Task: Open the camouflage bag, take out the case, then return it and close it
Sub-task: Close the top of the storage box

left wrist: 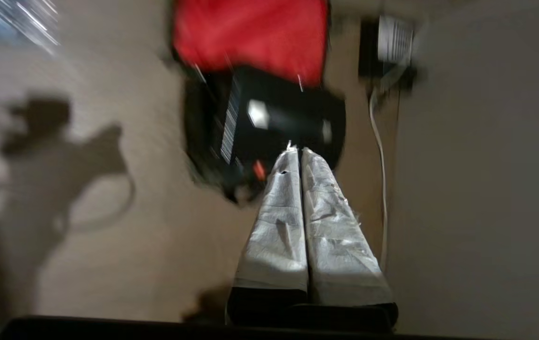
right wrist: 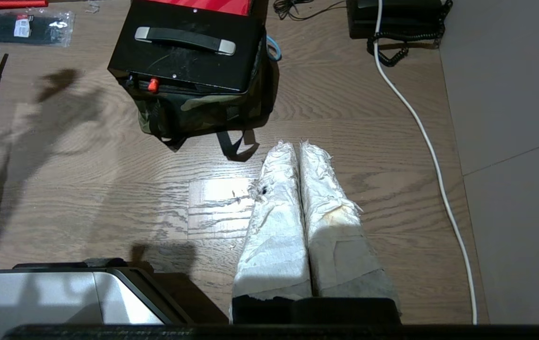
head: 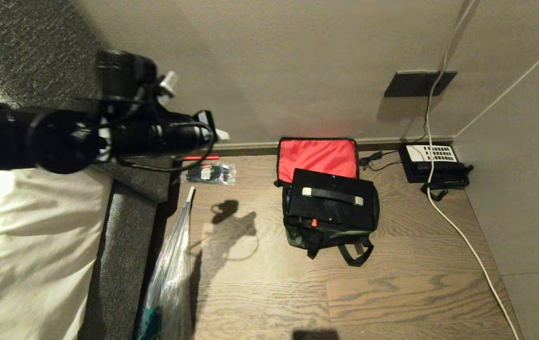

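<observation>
Head view gives us, from left to right, our left gripper (left wrist: pixel 297 151) raised above the floor (head: pixel 392 293) with fingers pressed together, holding nothing; then the camouflage bag (head: pixel 326 236), lid open, the case (head: pixel 333 200) sitting inside; our right gripper (right wrist: pixel 296 144), outside this view, is likewise closed and empty in its own wrist view.

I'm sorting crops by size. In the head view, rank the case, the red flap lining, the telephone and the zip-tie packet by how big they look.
1. case
2. red flap lining
3. telephone
4. zip-tie packet

The lining stands farther back, so its rank against the case is unsure.
</observation>
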`<state>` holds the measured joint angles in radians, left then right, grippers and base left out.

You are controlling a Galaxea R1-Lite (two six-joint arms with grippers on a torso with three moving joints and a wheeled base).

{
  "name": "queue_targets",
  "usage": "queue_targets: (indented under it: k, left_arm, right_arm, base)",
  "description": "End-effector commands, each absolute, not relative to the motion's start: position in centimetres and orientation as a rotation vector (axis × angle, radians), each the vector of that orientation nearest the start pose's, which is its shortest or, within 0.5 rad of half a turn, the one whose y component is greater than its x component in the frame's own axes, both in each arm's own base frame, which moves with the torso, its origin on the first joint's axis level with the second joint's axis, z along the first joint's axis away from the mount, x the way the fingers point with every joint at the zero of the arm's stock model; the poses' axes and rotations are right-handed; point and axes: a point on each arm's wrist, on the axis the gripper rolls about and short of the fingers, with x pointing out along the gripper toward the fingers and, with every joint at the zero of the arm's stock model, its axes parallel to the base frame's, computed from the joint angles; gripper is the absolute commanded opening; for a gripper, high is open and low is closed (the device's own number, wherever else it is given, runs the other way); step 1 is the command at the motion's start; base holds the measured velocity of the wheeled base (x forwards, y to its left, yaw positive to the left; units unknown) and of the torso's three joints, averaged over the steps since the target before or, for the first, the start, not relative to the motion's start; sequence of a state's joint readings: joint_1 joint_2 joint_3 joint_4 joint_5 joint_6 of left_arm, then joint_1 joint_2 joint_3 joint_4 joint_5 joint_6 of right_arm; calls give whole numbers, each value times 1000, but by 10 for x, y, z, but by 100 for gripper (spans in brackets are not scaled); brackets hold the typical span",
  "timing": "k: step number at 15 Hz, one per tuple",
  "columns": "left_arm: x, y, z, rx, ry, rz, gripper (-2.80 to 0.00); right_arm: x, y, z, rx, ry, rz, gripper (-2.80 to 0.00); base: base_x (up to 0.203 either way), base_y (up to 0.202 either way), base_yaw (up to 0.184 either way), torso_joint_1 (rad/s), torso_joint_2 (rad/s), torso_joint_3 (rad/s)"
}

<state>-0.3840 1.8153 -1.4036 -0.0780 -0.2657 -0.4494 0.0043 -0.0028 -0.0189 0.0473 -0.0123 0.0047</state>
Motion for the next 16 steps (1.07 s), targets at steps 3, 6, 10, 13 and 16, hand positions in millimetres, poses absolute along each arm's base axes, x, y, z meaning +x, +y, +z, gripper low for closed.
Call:
queue_targets:
  k: [3, 6, 10, 13, 16]
  left_arm:
    - [376, -214, 154, -343, 701, -555, -280]
    - [403, -240, 109, -232, 706, -549, -280]
    - [408, -247, 91, -234, 722, -479, -280]
    - [399, -241, 120, -314, 679, -431, -280]
    - [379, -227, 156, -395, 659, -433, -280]
  right_arm:
    - [-26, 0, 75, 5, 3, -8, -280]
    - [-26, 0, 75, 5, 4, -6, -280]
    - [-26, 0, 75, 5, 4, -8, -280]
    - [-26, 0, 75, 5, 4, -8, -280]
    - [-26, 0, 75, 5, 4, -8, -280]
  base:
    - [0, 0, 0, 0, 0, 0]
    - [0, 0, 0, 0, 0, 0]
    - [0, 0, 0, 0, 0, 0]
    - [0, 0, 0, 0, 0, 0]
    - [0, 0, 0, 0, 0, 0]
